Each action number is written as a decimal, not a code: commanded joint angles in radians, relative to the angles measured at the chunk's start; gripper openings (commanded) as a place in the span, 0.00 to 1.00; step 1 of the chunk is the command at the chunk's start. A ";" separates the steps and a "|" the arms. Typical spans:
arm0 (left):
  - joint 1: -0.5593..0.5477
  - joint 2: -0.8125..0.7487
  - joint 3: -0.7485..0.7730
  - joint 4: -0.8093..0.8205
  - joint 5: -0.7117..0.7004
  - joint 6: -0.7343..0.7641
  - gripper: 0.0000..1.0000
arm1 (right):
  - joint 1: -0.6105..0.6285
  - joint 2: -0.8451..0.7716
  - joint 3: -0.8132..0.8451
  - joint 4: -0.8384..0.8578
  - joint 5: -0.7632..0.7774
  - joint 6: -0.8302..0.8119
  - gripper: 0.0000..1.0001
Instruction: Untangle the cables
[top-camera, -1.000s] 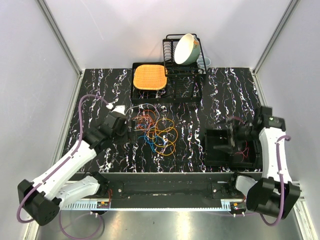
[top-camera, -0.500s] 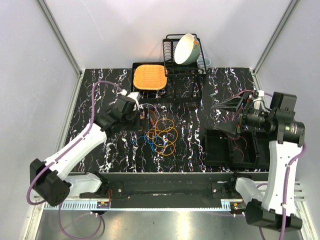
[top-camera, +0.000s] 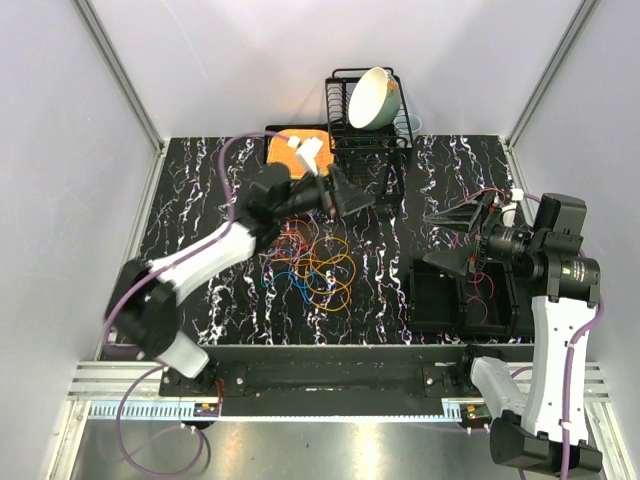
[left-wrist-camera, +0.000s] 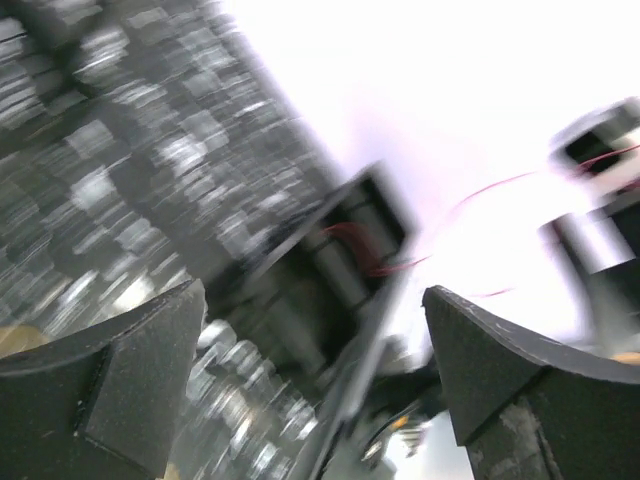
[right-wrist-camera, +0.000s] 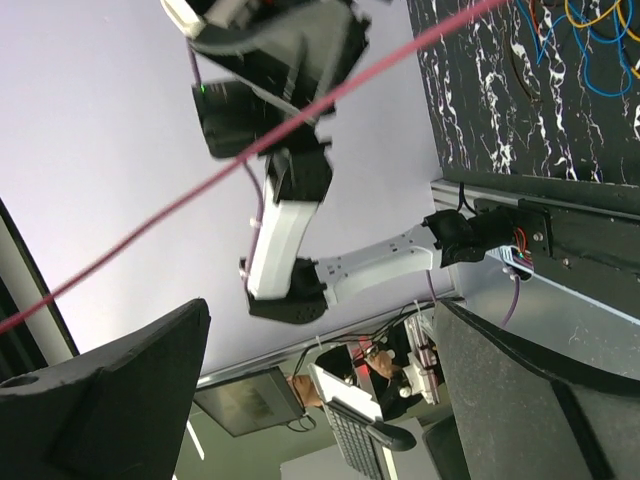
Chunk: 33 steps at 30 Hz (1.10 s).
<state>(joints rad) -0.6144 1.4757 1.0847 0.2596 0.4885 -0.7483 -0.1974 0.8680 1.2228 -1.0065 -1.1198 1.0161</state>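
Both arms up, cables untouched on the worktop (top-camera: 200, 190)
Left claw (top-camera: 352, 197), spread and empty, has swung from beside the cables (top-camera: 312, 264) toward the dish rack (top-camera: 372, 146). Right claw (top-camera: 432, 240), spread, has lifted above the black bin (top-camera: 432, 300). Bundle mid-worktop looks tangled.

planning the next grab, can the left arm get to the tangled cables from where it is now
Probably yes: the left hand hovers open just past the far side of the cables, and nothing stands between them.
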 joint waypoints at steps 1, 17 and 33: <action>-0.008 0.187 0.138 0.742 0.248 -0.339 0.90 | 0.029 -0.012 0.011 0.052 -0.041 0.015 0.98; -0.198 0.258 0.023 1.029 0.016 0.419 0.94 | 0.055 -0.018 0.004 0.095 -0.097 0.079 0.99; -0.332 0.350 0.218 0.920 -0.041 0.658 0.83 | 0.088 -0.040 -0.080 0.154 -0.141 0.147 1.00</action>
<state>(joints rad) -0.9394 1.7977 1.2247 1.1294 0.4706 -0.1337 -0.1234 0.8459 1.1656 -0.9070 -1.2133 1.1366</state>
